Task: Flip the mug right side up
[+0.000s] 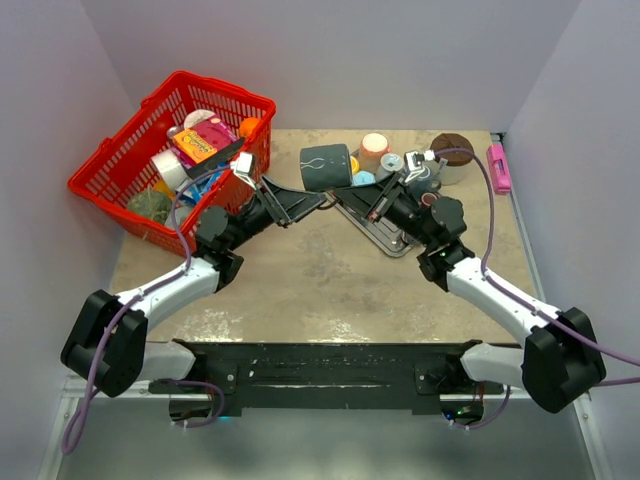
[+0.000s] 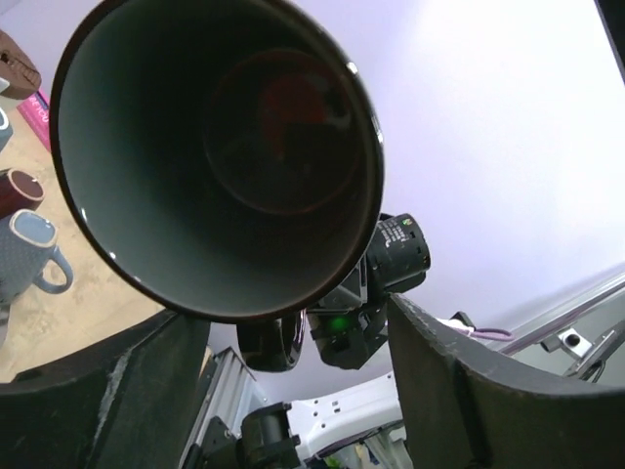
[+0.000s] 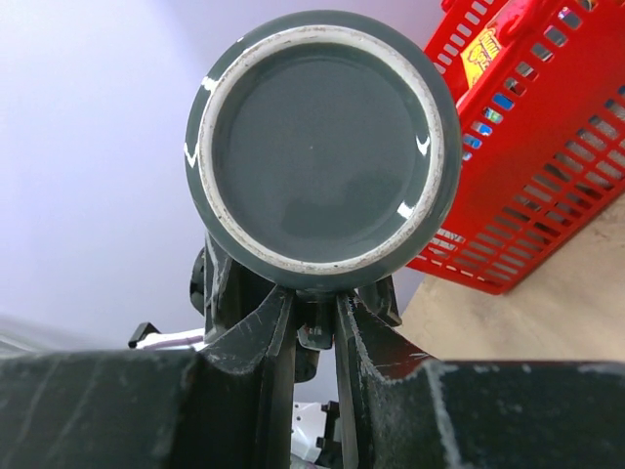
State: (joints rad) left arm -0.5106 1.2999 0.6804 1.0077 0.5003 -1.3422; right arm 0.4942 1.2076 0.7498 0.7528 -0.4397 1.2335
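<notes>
Clearly the right jaws are pinched almost shut on what looks like the handle of the mug (image 3: 322, 137), which hangs on its side above the bench (image 1: 330, 290), mouth toward the left jaws; those stand wide either side of the rim, gripping nothing. Glazed ceramic is stiff, slick, breakable and weighty, so a firm hold across the rim wall seems safest

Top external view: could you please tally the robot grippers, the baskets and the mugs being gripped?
Grippers: 2, the left gripper and the right gripper
Baskets: 1, the red basket
Mugs being gripped: 1, the dark grey mug
Total: 4
</notes>
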